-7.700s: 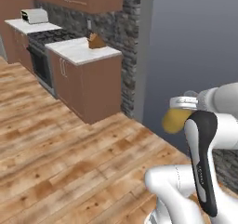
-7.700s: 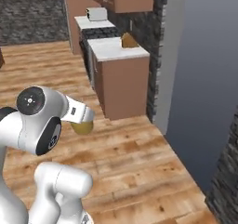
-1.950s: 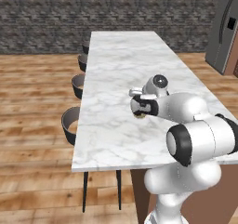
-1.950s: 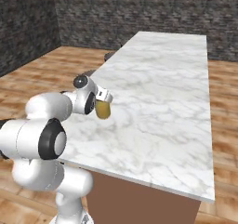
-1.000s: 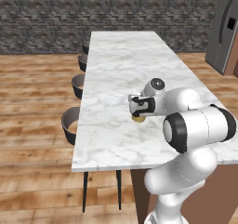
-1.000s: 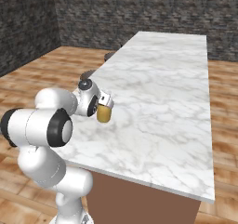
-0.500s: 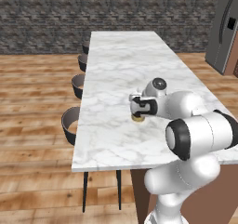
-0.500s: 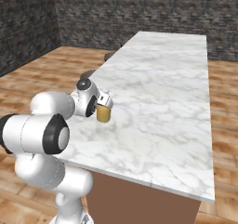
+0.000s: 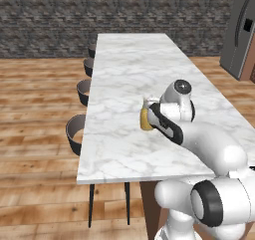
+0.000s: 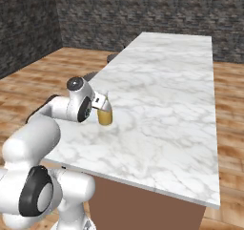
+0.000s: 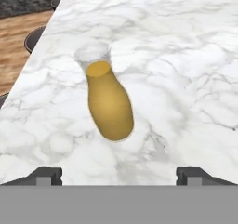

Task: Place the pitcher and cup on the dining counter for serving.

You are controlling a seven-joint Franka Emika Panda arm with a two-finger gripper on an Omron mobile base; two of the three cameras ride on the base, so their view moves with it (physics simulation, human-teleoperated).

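Flanking dining counter (image 9: 124, 74) (left): stools (image 9: 75, 132)

Dark stone wall (image 9: 99, 15), wood plank floor (image 9: 35, 114), dark round stools (image 9: 75, 132), grey fridge (image 9: 243, 32) far right.

Both base views are looking forward and down from behind the arm, sharing the dining counter (image 9: 124, 74) (image 10: 171, 81). The hand view is looking closely down at the pitcher (image 11: 109, 104).
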